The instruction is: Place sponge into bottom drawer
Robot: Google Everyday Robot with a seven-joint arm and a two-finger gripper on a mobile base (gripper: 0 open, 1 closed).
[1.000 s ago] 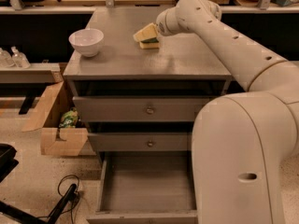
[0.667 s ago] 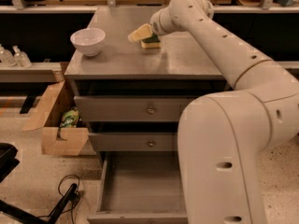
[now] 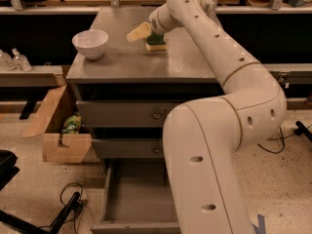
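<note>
The sponge [image 3: 156, 42], with a green top and a yellow base, lies on the grey cabinet top [image 3: 122, 57] towards the back. My gripper [image 3: 147, 33] is right at the sponge, reaching over it from the right and touching or nearly touching its top. The bottom drawer [image 3: 136, 201] is pulled open below, showing a plain grey inside with nothing in it. My arm covers its right part.
A white bowl [image 3: 90, 43] stands on the cabinet top at the left. The two upper drawers [image 3: 122, 113] with round knobs are shut. An open cardboard box [image 3: 58, 130] sits on the floor to the left. Bottles [image 3: 12, 60] stand on a low shelf, and a black cable [image 3: 66, 204] lies on the floor.
My arm has swung left, covering more of the drawers. The gripper stays at the sponge, which has not visibly moved on the top.
</note>
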